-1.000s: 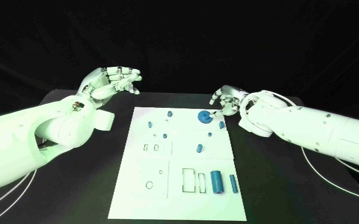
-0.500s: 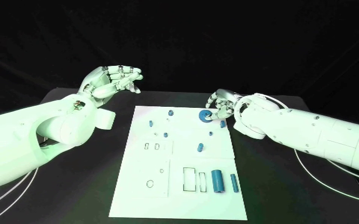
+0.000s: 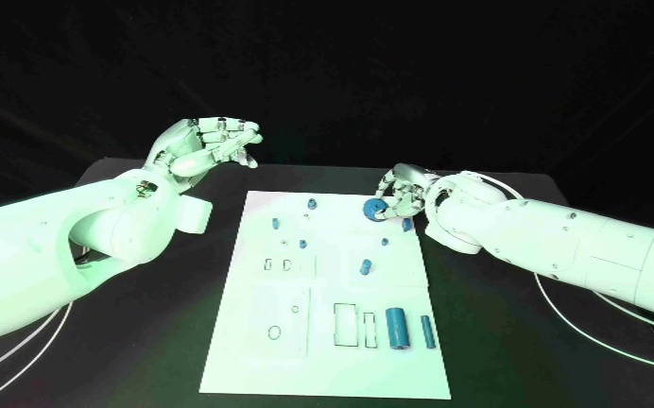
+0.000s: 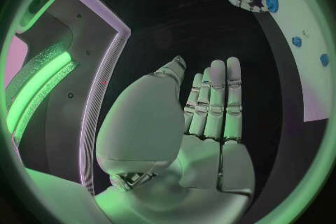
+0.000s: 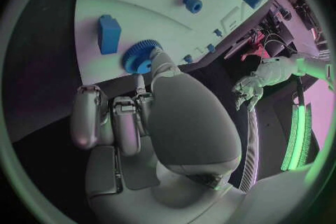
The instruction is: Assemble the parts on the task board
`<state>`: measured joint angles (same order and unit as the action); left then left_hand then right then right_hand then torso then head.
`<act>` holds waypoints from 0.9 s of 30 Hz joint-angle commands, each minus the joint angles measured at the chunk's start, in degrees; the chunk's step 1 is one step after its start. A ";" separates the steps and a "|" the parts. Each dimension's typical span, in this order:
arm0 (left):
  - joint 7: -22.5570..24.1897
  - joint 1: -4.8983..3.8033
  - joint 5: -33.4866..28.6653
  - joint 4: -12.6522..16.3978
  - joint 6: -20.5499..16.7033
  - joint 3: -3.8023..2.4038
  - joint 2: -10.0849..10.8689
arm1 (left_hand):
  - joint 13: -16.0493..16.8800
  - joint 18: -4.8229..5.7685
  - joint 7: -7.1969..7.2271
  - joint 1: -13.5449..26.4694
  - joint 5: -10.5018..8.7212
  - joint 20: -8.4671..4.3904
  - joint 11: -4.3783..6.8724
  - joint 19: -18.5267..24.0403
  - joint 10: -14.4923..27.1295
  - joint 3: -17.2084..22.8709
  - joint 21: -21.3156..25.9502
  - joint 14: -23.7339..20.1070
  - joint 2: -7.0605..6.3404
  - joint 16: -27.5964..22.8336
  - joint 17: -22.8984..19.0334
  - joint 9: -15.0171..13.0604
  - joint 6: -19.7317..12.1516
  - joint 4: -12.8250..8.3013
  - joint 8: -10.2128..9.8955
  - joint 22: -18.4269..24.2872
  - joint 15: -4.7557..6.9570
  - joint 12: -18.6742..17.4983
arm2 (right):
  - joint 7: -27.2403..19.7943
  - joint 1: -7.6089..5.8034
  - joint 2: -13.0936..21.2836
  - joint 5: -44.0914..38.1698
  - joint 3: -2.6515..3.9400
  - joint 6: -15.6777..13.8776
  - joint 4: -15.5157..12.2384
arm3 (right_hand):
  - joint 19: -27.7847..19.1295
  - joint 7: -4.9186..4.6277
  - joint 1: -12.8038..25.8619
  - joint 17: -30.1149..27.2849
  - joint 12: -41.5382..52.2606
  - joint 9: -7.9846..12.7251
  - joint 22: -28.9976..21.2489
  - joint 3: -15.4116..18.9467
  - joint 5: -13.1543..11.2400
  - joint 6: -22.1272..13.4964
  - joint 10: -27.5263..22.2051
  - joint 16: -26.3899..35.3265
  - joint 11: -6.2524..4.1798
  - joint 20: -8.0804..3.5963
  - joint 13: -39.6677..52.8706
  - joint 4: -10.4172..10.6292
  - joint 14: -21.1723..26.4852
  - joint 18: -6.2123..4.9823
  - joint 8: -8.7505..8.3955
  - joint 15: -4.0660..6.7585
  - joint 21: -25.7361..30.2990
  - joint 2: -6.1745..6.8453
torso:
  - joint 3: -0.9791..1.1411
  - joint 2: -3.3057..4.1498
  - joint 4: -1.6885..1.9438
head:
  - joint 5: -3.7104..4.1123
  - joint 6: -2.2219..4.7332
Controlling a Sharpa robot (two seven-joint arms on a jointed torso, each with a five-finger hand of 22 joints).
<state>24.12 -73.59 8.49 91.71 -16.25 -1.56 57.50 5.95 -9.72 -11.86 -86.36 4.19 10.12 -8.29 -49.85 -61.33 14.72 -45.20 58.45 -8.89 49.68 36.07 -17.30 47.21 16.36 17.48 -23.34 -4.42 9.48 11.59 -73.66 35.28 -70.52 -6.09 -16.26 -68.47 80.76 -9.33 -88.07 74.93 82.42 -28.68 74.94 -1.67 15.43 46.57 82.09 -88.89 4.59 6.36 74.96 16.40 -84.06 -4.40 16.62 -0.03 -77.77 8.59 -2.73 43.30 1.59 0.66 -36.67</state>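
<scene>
On the task board [image 3: 259,332], the right robot hand [image 3: 404,194] touches a blue gear [image 3: 375,208].

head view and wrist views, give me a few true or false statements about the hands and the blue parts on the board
1. The right hand touches the blue gear at the far end of the task board. True.
2. The left hand holds a blue part. False: it is raised off the table to the left of the board, with nothing in it.
3. The large blue cylinder lies at the near end of the board, beside a thinner blue pin. True.
4. The gear lies off the board on the black table. False: it is over the white board, near its far right corner.
5. In the left wrist view, the left hand's fingers are stretched out side by side. True.
</scene>
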 commanded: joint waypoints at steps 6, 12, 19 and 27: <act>0.70 -0.15 -0.03 0.01 0.92 -0.04 -0.10 | 0.08 -0.57 -0.08 0.46 -0.13 -0.03 0.04 0.51 0.37 -0.07 -0.19 -0.27 -0.07 0.11 -0.05 -0.05 -0.40 0.00 -0.22 -0.05 0.01 -0.39 | 0.24 0.10 -0.03 -1.12 -0.08 1.91 0.34 | 0.35 0.11 -0.79 12.51 0.59 0.74 1.71 -2.52 1.09 1.47 0.55 -0.36 -0.18 0.03 5.74 -0.01 -5.38 0.89 -0.25 -0.30 -0.52 -0.39 | 0.00 -0.01 -0.01 | 0.06 -0.06; 0.69 -0.15 -0.03 0.01 0.92 -0.04 -0.10 | 0.08 -0.57 -0.08 0.46 -0.13 -0.03 0.04 0.51 0.37 -0.07 -0.19 -0.27 -0.07 0.11 -0.05 -0.05 -0.40 0.00 -0.22 -0.05 0.01 -0.39 | 0.27 0.26 -0.27 -1.24 -0.17 2.26 0.38 | 0.44 0.29 -1.27 12.70 0.91 1.59 2.15 -5.41 0.95 3.05 0.89 -0.42 -0.35 -0.08 6.17 -0.02 -5.42 0.94 -0.89 -0.15 -0.74 0.05 | 0.01 0.02 0.03 | 0.07 -0.18; 0.66 -0.15 -0.03 -0.01 0.90 -0.04 -0.08 | 0.08 -0.57 -0.08 0.46 -0.13 -0.03 0.04 0.51 0.37 -0.07 -0.19 -0.27 -0.07 0.11 -0.05 -0.05 -0.40 0.00 -0.22 -0.05 0.01 -0.39 | 0.48 0.39 -0.32 -1.11 -0.22 -0.13 0.13 | 0.73 0.99 1.02 12.96 1.74 2.37 2.88 -8.97 -1.04 5.93 1.92 -0.50 -0.91 -0.46 7.24 0.04 -5.47 1.04 -1.32 0.34 -1.13 0.34 | -0.06 -0.01 0.04 | 0.07 -0.27; 0.64 -0.15 -0.03 -0.12 0.95 -0.04 -0.05 | 0.14 -0.59 -0.10 0.40 -0.11 0.02 0.01 0.67 0.46 -0.04 -0.23 -0.38 0.05 0.15 -0.07 -0.11 -0.46 0.00 -0.23 -0.08 -0.02 -0.35 | 2.02 0.44 0.06 -6.62 -0.19 -6.89 -2.39 | 1.36 1.42 1.66 13.27 2.14 2.68 3.92 -12.52 1.64 7.35 2.47 -0.60 -1.35 -0.87 7.83 -0.22 -5.55 1.28 -1.66 0.75 -1.88 1.23 | -0.01 -0.05 0.02 | -0.14 -0.20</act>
<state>24.11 -73.59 8.49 91.56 -16.22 -1.56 57.52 6.02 -9.71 -11.86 -86.36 4.19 10.12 -8.29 -49.42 -61.33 14.72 -45.20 58.45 -8.89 49.68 36.08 -17.36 47.21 16.36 17.48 -23.32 -4.41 9.47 12.45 -73.22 35.29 -72.92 -6.31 -19.22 -70.26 81.69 -8.34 -86.82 74.91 84.34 -25.83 74.91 -13.94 16.89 53.29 83.84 -89.12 3.28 5.42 74.94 16.19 -84.03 -3.50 14.57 0.44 -79.53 9.96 -2.77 43.30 1.63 0.58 -36.94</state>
